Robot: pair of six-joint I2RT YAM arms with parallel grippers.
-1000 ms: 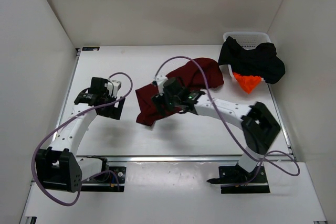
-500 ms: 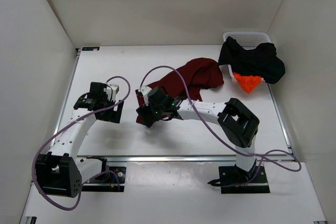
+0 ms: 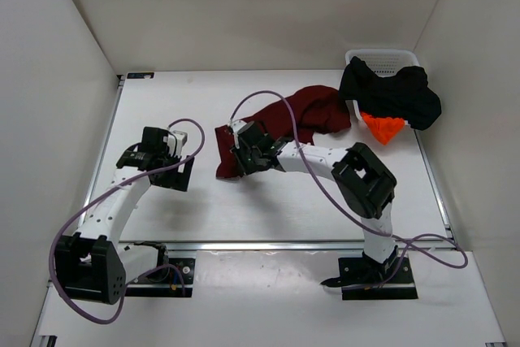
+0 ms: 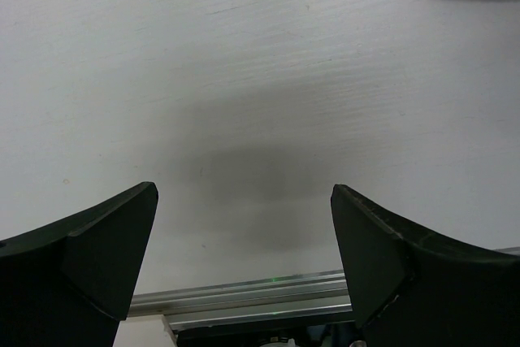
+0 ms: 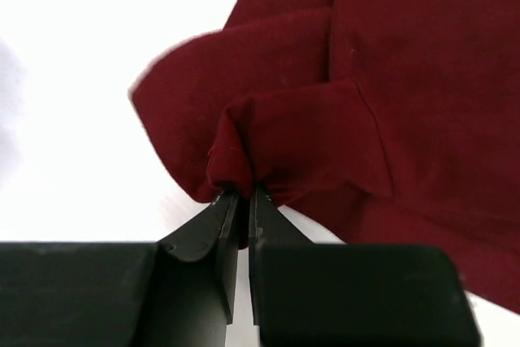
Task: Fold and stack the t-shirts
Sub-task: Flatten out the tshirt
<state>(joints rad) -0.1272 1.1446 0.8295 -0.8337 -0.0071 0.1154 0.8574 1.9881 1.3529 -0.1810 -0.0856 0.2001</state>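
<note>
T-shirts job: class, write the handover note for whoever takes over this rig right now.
Left claw: open, empty, over bare table.
Right claw: shut on a pinch of the maroon t-shirt, which lies crumpled mid-table.
Black t-shirt: draped over the basket rim, far right corner.
Orange t-shirt: poking out beneath it.
Done: nothing folded or stacked.
Left: spread and fold all three, then stack.

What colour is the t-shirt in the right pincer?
Plain dark red; the t-shirt shows best in right wrist view.
</note>
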